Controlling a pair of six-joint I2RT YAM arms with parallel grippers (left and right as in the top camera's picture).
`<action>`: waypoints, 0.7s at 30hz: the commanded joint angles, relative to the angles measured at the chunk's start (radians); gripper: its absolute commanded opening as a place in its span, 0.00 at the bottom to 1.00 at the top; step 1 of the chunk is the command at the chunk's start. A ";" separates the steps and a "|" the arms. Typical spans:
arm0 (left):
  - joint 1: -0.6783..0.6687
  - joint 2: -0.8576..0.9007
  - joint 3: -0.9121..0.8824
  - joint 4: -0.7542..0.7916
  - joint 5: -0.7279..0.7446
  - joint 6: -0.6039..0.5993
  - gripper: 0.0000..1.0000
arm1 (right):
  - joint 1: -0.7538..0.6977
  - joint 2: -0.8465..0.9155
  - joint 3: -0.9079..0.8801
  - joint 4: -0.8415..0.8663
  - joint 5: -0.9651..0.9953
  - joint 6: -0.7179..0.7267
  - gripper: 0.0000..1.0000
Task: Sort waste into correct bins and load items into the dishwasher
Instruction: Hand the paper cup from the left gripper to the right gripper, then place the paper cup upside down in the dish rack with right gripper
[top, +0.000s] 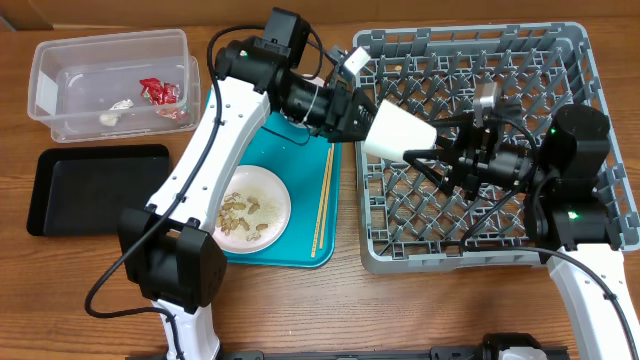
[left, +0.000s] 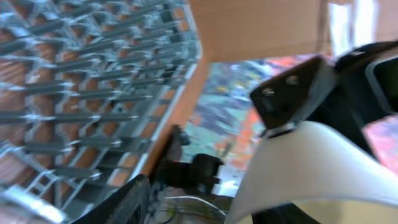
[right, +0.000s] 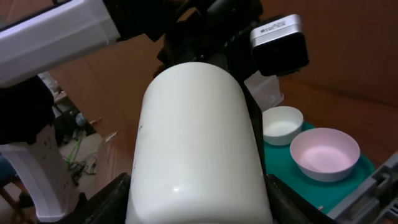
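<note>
Both arms meet over the grey rack (top: 470, 262). The right gripper (top: 425, 148) clasps the white cup (top: 392, 130); for the left gripper (top: 355, 112) we cannot tell its state. The clear tub (top: 110, 40) holds red wrappers (top: 160, 92).

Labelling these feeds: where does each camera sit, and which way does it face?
Overhead: above, facing down on dish rack, teal tray; left arm, right arm show.
Left wrist: on left arm, facing across rack; finger shows.
Right wrist: on right arm, facing along white cup toward white bowls; fingers flank it.
Shared: white cup, all views.
</note>
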 joint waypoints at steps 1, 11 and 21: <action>0.037 -0.016 0.009 -0.024 -0.295 -0.049 0.58 | 0.008 -0.010 0.022 -0.029 0.092 0.054 0.49; 0.190 -0.126 0.009 -0.114 -0.890 -0.098 0.60 | -0.060 -0.013 0.128 -0.369 0.462 0.076 0.38; 0.289 -0.248 0.009 -0.149 -1.061 -0.126 0.61 | -0.312 0.002 0.338 -0.821 0.859 0.078 0.34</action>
